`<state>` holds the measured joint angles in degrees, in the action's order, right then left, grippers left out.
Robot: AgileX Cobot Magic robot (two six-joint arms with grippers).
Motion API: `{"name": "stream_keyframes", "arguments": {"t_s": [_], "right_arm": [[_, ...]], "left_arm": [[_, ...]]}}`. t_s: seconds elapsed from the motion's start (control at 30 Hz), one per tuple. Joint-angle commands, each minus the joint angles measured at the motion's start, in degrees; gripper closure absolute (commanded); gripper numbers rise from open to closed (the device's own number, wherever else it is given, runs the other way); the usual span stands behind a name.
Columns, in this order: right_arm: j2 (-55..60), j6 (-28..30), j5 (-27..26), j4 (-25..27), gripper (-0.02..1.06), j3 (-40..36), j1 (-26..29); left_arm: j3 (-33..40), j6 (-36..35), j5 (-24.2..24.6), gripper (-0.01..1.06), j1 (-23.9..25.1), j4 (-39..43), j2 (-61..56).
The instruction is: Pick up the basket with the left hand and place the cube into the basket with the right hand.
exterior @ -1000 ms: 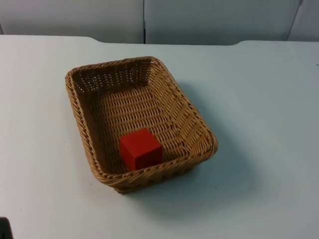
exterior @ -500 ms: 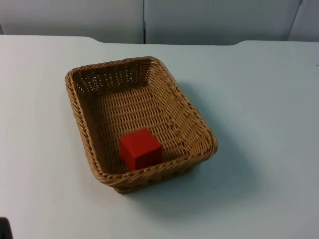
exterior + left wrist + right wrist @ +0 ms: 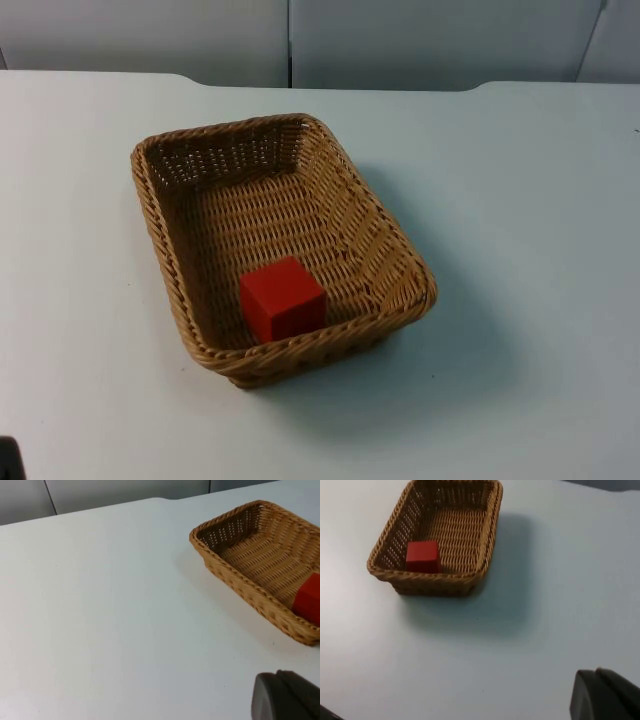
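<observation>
Nothing is moving since earlier: red cube (image 3: 282, 297) is sitting inside basket (image 3: 160, 235) on tabletop (image 3: 520, 200); both pincers are shut and empty.

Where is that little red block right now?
The red cube sits inside the wicker basket, on its floor against the wall nearest the camera in the top view. The basket rests on the white table.

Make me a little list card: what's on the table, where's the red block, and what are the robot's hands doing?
basket: wicker, rectangular, standing flat on the white table
cube: red, inside the basket, in its near corner
left tool: off to the side of the basket, touching nothing
right tool: away from the basket, holding nothing
task: cube already in the basket
</observation>
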<state>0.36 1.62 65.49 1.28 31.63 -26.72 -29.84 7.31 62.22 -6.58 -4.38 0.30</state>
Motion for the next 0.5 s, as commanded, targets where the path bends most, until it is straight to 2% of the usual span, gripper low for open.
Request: {"name": "stream_keyframes", "arguments": {"t_s": [0.0,0.1,0.47], "right_arm": [[-0.36,0.17,-2.07,0.04,1.05,-0.23,0.26],[-0.36,0.79,-3.11,-0.3,1.05,-2.41,0.26],[-0.36,0.28,-3.68,0.37,1.05,-2.47,0.26]], "left_arm": [[0.42,-0.46,-0.31,1.05,0.17,-0.58,-0.3],[0.42,-0.46,-0.31,1.05,0.17,-0.58,-0.3],[0.42,-0.46,-0.31,1.05,0.17,-0.58,-0.3]]}}
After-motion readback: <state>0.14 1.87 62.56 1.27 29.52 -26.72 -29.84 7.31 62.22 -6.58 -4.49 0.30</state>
